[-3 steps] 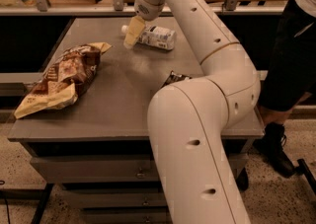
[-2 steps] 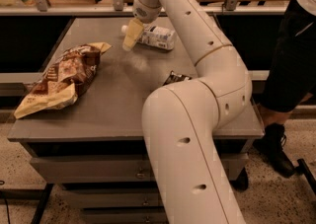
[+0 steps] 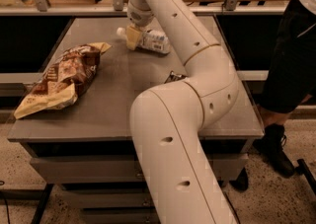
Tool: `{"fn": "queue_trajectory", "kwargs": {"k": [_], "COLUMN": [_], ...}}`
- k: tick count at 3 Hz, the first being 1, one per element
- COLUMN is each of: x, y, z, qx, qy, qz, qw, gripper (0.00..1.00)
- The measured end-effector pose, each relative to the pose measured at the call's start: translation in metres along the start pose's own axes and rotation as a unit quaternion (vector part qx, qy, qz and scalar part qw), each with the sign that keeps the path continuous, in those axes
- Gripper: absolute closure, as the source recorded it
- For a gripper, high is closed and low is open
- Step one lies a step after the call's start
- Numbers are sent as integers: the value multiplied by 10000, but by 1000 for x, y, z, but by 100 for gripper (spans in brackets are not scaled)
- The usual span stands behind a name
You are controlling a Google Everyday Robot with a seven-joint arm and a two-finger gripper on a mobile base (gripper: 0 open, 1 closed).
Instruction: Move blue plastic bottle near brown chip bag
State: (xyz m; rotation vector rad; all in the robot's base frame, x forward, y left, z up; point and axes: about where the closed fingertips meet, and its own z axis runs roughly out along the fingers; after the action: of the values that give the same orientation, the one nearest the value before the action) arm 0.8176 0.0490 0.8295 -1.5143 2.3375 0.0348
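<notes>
At rear, pincer [image 3: 133,39] seemingly on bottle [image 3: 155,42]; bag [image 3: 61,77] left.

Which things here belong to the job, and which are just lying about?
Job: small clear plastic bottle with pale blue label, lying on its side, far back; large crinkled brown-and-cream chip bag, left; gripper at the bottle's cap end.
Lying about: small dark flat wrapper, centre; person in black, right.

Grey tabletop [image 3: 113,99] carried a small dark wrapper [image 3: 174,76]; person in black [image 3: 291,55] stood beside its right edge, drawers [image 3: 74,168] below.
</notes>
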Motion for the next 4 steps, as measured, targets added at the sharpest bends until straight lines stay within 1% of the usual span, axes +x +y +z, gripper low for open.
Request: {"fn": "queue_trajectory", "kwargs": {"k": [1,2,3,4], "x": [-5,-13,-23,-29], "y": [5,8,5,2], "z": [-5,-13,-38,-80], "qx": [27,36,112,239], "qy": [135,59,-260,-670], "qz": [-216,-375,-397,-397], "qw": [9997,9993,9988,9967], "gripper": [64,87,100,100]}}
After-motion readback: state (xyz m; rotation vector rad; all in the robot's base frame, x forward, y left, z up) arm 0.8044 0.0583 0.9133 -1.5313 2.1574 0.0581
